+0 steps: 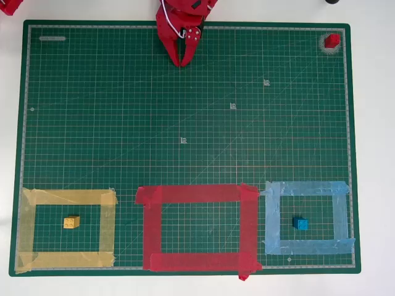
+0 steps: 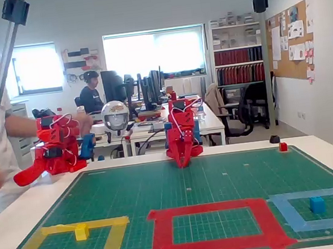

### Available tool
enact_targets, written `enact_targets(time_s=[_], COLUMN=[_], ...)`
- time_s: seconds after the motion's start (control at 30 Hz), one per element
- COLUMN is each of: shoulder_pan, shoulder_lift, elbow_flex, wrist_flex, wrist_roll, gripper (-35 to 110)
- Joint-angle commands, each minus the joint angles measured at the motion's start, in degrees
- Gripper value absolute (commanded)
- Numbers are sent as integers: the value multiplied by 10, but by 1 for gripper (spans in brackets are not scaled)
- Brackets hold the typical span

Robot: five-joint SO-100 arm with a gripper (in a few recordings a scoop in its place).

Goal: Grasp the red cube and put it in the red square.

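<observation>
Tape frames line the near edge of the green cutting mat (image 1: 92, 123): the yellow tape frame (image 1: 66, 197) at the near left corner with the yellow cube (image 1: 71, 222) inside it, the red square (image 1: 197, 193) in the middle with bare mat within, and the light-blue tape frame (image 1: 307, 189) at the near right holding the blue cube (image 1: 300, 224). Mid-mat is open grid. Far edge now: the gripper (image 1: 184, 61) hangs at the middle of it, tips down and pressed together, nothing between them. The red cube (image 1: 332, 41) sits in the far right corner, well apart from the gripper. So the reach comes first, I'd say: swing across to that corner, spread the fingers before descending, come down square over the cube so it isn't nudged off the mat's edge, then carry it to the middle frame.
</observation>
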Motion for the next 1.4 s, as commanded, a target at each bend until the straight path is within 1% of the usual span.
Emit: enact_targets(time_s=[0.0, 0.9, 1.0, 1.1, 1.17, 1.37], shoulder_pan=[11, 11, -3, -12, -33, -161], shoulder_lift=[21, 21, 21, 10, -26, -240], elbow_flex=[4, 4, 0, -55, -120, -366], wrist_flex=[8, 8, 4, 4, 3, 3], wrist_roll=[-3, -7, -8, -9, -30, -99], gripper=[0, 0, 0, -1, -1, -1])
